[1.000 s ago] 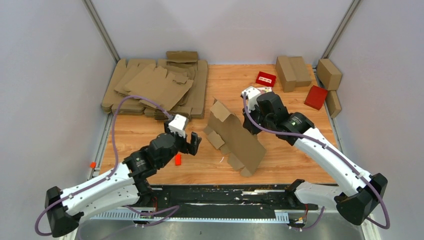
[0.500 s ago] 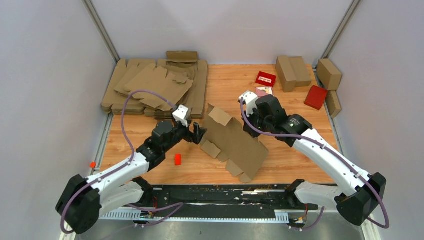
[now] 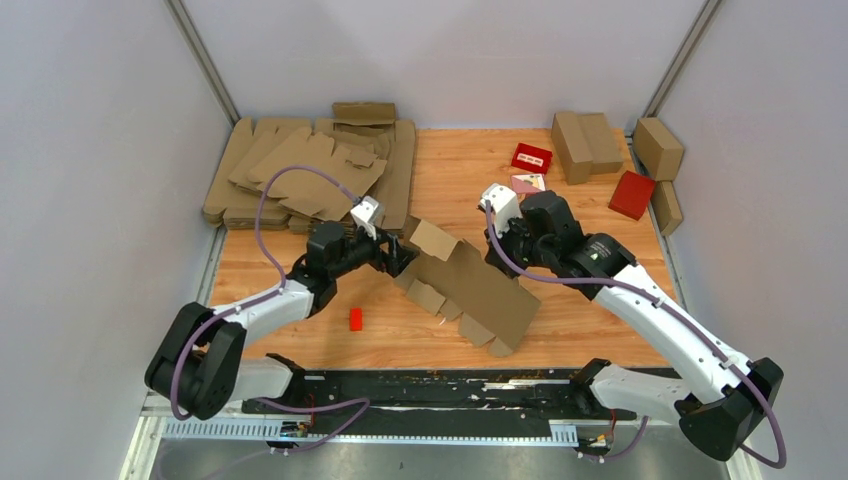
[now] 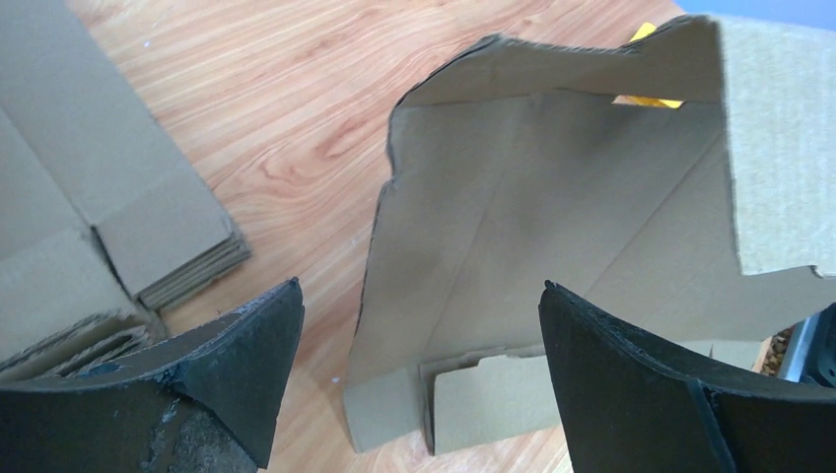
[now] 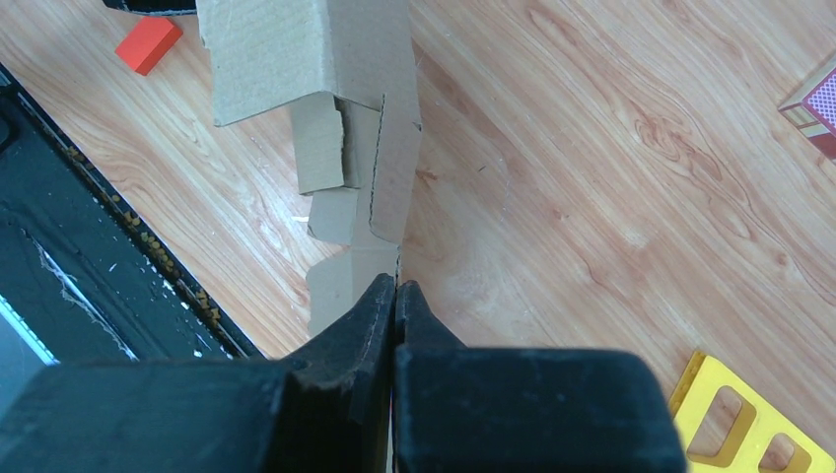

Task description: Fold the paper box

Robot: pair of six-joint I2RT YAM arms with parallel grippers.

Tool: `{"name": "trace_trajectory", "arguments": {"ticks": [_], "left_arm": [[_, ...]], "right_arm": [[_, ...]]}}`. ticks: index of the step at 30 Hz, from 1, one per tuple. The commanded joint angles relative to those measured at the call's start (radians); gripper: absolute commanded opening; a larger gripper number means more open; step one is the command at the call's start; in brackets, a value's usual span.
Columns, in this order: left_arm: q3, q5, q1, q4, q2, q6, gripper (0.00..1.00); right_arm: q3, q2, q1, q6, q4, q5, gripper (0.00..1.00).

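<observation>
The paper box [image 3: 480, 290] is a flat brown cut-out with flaps, held up on edge and tilted at the table's middle. My right gripper [image 3: 497, 252] is shut on its upper right edge. In the right wrist view the sheet [image 5: 386, 148] runs edge-on away from the pinched jaws of the right gripper [image 5: 396, 288]. My left gripper [image 3: 396, 257] is open at the sheet's left end. In the left wrist view the box [image 4: 552, 197] stands just beyond the left gripper [image 4: 419, 296], with its left edge and a small lower flap between the spread fingertips, untouched.
A pile of flat cardboard sheets [image 3: 310, 175] lies at the back left. Folded cartons [image 3: 585, 140] and red boxes [image 3: 632, 194] sit at the back right. A small red block [image 3: 355, 319] lies near the front, and a yellow frame [image 5: 739, 424] beside the right gripper.
My left arm has reached forward and right, up to the sheet's left end, staying open. The sheet has leaned lower, and the right gripper has barely moved.
</observation>
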Motion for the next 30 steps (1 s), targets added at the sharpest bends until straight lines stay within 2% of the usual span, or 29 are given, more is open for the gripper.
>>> {"name": "trace_trajectory", "arguments": {"ticks": [1, 5, 14, 17, 23, 30], "left_arm": [[0.047, 0.082, 0.004, 0.112, 0.030, 0.019, 0.96], [0.054, 0.125, 0.004, 0.152, 0.081, 0.009, 0.92], [0.049, 0.048, 0.009, 0.139, 0.102, 0.037, 0.89], [0.053, 0.108, 0.009, 0.154, 0.110, 0.019, 0.81], [0.045, 0.125, 0.009, 0.144, 0.097, 0.013, 0.65], [0.009, 0.156, 0.009, 0.143, 0.056, -0.001, 0.28]], "right_arm": [[0.024, 0.003, 0.004, -0.029, 0.039, -0.021, 0.00], [0.029, 0.027, 0.006, -0.028, 0.056, -0.026, 0.00], [0.058, 0.060, 0.004, -0.026, 0.059, -0.044, 0.00], [0.058, 0.059, 0.005, -0.027, 0.059, -0.038, 0.00], [0.050, 0.050, 0.004, -0.029, 0.076, 0.004, 0.00], [0.046, 0.045, 0.004, -0.030, 0.097, 0.027, 0.00]]}}
